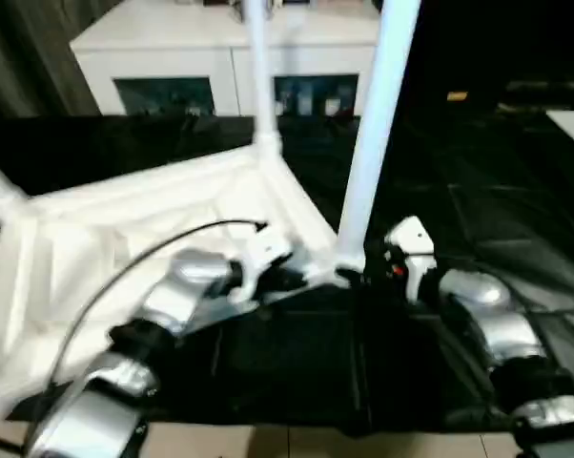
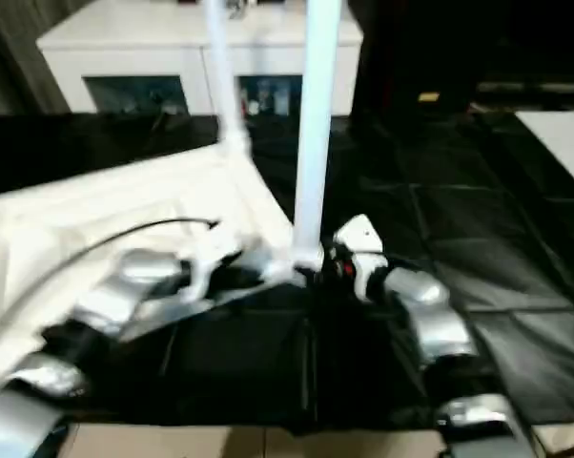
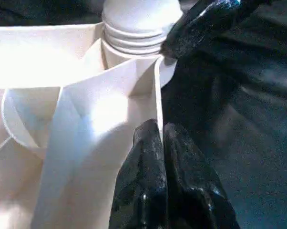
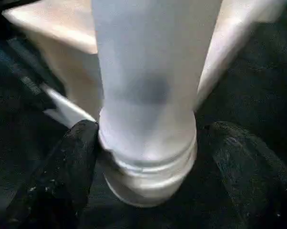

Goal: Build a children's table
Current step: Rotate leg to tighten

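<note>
The children's table [image 1: 153, 229], glossy ribbed plastic, had its rim pinched by our left gripper [image 3: 160, 143], while our right gripper [image 4: 148, 157] stood open around a smooth tube leg [image 1: 368, 143].

Children's table top [image 1: 125, 239] lies upside down on black matting [image 1: 287, 363], ribs up. One leg [image 1: 373, 134] upright in near corner socket, another leg [image 1: 258, 76] upright at far corner. Left claw [image 1: 285, 277] at near rim; right claw [image 1: 368, 272] at near leg's base. White cabinet [image 1: 220, 67] behind.
</note>
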{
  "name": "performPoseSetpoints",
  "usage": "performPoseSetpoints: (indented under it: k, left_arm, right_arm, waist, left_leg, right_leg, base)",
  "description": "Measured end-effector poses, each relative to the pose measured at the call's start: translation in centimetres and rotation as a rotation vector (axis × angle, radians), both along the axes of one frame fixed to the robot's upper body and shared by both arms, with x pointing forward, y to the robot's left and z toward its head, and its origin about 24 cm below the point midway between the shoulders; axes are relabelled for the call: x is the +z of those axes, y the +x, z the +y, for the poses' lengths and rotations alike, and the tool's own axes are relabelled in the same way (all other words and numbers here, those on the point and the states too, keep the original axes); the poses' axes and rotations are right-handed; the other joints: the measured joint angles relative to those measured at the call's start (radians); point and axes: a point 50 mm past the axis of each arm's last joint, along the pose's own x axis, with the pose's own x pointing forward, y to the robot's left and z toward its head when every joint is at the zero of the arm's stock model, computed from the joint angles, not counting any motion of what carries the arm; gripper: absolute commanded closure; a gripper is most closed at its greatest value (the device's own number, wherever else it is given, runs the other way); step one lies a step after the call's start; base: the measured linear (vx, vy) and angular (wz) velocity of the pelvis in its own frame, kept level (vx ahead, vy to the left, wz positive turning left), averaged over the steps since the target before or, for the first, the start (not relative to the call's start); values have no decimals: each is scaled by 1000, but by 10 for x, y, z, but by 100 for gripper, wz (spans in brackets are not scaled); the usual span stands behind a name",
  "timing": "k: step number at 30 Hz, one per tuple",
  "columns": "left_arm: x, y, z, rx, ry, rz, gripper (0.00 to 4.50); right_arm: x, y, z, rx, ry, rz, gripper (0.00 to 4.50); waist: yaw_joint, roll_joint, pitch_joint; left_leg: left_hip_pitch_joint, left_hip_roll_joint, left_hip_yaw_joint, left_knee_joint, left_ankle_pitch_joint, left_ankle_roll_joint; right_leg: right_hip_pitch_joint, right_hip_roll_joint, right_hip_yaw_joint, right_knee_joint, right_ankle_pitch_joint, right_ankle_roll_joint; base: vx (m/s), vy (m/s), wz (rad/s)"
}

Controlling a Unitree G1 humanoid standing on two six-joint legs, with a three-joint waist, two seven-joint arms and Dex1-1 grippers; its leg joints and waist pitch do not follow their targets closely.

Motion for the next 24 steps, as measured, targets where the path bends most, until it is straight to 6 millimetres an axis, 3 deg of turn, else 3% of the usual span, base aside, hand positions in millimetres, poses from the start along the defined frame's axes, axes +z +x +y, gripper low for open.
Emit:
performPoseSetpoints:
  k: [4,9,15,24]
  left_arm:
    - [2,-4,2,-40,1,23,450]
    - [0,-6,3,-58,3,44,450]
    - [0,-6,4,-54,6,50,450]
    - [0,-8,5,-54,7,51,450]
  right_arm:
    - [1,-3,-1,69,11,21,68]
    - [0,-6,0,112,27,34,95]
    - [-3,-7,2,127,45,52,148]
    - [-3,-8,1,136,54,60,178]
  waist:
    - [15,0,0]
    - [26,-1,0]
    - [26,-1,0]
    - [26,-1,0]
  left_leg:
    - [-8,0,1,6,0,0]
    - [-7,1,1,7,0,0]
    - [-6,1,1,9,-2,-4]
    - [-7,1,1,10,0,0]
  right_leg:
    - [-6,-1,1,3,1,-1]
    - [-7,-1,1,7,1,-1]
    - [-7,-1,2,10,1,-1]
    - [-7,-1,2,10,1,-1]
  base:
    - [0,0,0]
    - [0,0,0]
    - [0,0,0]
    - [0,0,0]
